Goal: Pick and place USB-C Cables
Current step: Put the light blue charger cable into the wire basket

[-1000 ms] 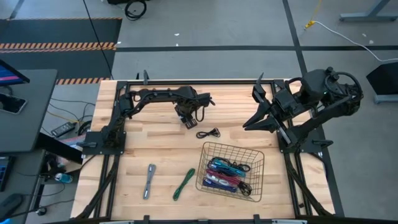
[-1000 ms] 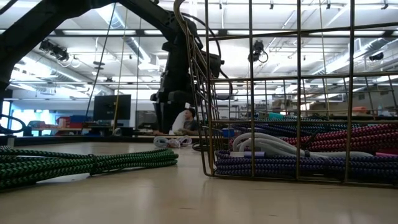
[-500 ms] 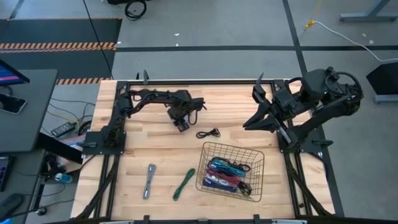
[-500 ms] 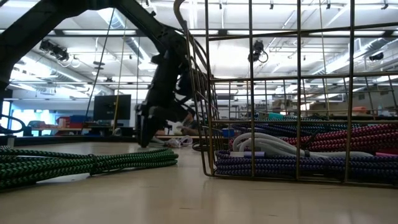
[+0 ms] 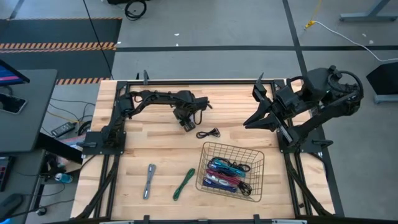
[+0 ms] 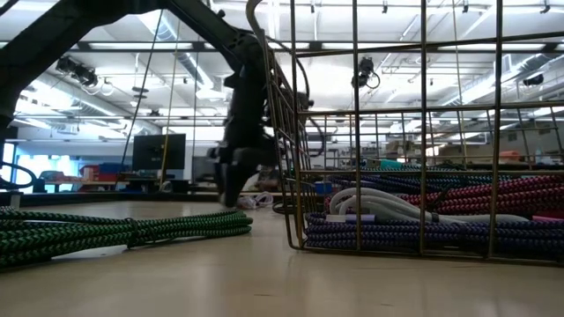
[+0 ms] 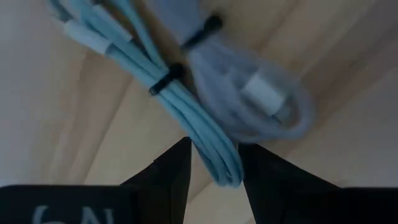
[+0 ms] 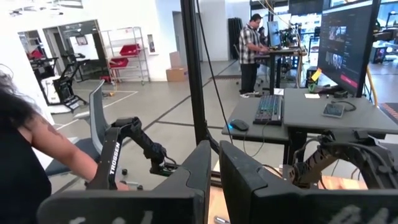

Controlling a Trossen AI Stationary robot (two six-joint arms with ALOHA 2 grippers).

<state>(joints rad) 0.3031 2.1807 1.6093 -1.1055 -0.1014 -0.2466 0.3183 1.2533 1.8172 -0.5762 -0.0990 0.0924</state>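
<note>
On a wooden table seen from above, a grey cable lies at the lower left of the frame, a green cable just to its right, both apart from the wire basket at lower centre, where purple, red and blue cables are already piled; the two loose bundles appear to be waiting their turn. Above them, in the upper middle, the left gripper points down at the tabletop, its fingers parted and empty. The wrist camera shows why it is there: a pale teal cable and a silver-white cable, each cinched by a dark tie, lie side by side on the wood, the tail of the teal bundle reaching into the gap between the fingertips without being pinched, so a grasp looks imminent but not made. A small black cable lies just right of that gripper, between it and the basket. At the upper right of the frame, the right gripper is parked off to the side, raised, its fingers nearly together and holding nothing, leaving the work to the other arm.
</note>
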